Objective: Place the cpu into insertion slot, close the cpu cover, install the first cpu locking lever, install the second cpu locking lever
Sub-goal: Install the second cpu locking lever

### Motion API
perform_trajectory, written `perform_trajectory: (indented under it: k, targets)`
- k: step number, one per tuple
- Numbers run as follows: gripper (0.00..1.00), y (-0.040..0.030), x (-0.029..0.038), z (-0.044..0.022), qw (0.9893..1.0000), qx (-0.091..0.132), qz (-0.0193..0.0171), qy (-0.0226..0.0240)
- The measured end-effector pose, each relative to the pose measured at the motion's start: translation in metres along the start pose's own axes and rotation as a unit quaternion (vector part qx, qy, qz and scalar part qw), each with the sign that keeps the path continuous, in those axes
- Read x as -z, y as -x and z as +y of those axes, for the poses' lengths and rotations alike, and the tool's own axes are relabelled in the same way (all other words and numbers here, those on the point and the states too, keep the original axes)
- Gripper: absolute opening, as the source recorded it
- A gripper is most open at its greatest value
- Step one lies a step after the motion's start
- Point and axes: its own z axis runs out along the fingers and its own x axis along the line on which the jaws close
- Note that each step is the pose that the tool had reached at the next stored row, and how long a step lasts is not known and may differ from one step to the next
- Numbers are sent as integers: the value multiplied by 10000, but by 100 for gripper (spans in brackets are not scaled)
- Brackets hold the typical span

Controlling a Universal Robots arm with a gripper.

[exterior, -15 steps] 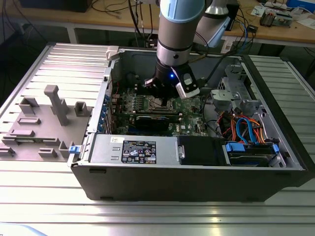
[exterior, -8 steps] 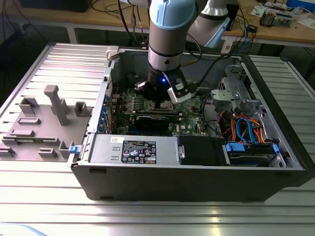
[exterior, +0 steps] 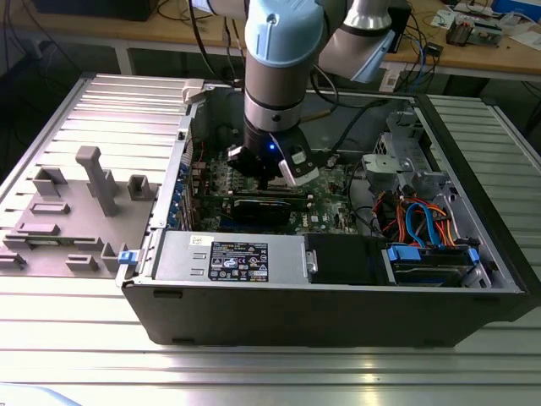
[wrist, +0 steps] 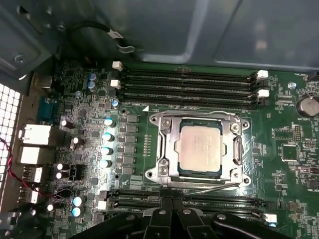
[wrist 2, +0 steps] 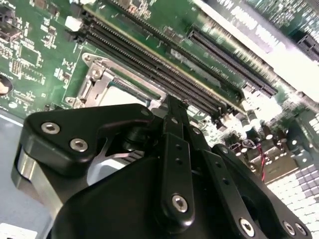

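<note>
While the arm is reaching down into the open computer case (exterior: pixel 338 288) in the exterior view, its claw (exterior: pixel 272 176) is hovering low over the green circuit board (exterior: pixel 254 173), just above the black graphics card (exterior: pixel 269 205); the case is lying on a ribbed metal counter (exterior: pixel 473 355), with a grey fixture plate (exterior: pixel 76 211) towards the exterior view's left.

Seen in the second wrist view, the claw (wrist 2: pixel 172 107) is drawn together to a narrow tip and holding nothing, poised right beside the insertion slot (wrist 2: pixel 94 82) and the long memory slots (wrist 2: pixel 149 55).

Looking through the first wrist view, the cpu (wrist: pixel 201 148) is sitting flat inside the insertion slot (wrist: pixel 238 169); the cpu cover (wrist: pixel 167 149) is lying closed around it, framing its silver top; the claw (wrist: pixel 172 205) is resting near the socket's edge.
</note>
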Motion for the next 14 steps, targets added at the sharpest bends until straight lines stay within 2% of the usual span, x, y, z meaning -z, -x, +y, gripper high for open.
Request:
perform_trajectory:
  k: [2, 7, 8, 12, 14]
  targets:
    - [11, -1, -2, -3, 10000, 1, -2, 29]
    - [11, -1, 0, -13, 10000, 3, -2, 39]
    - [11, -3, 0, -21, 10000, 3, -4, 68]
    - [11, -17, 1, -86, 9995, 6, -20, 313]
    - [11, -25, -1, -99, 9994, 3, -23, 349]
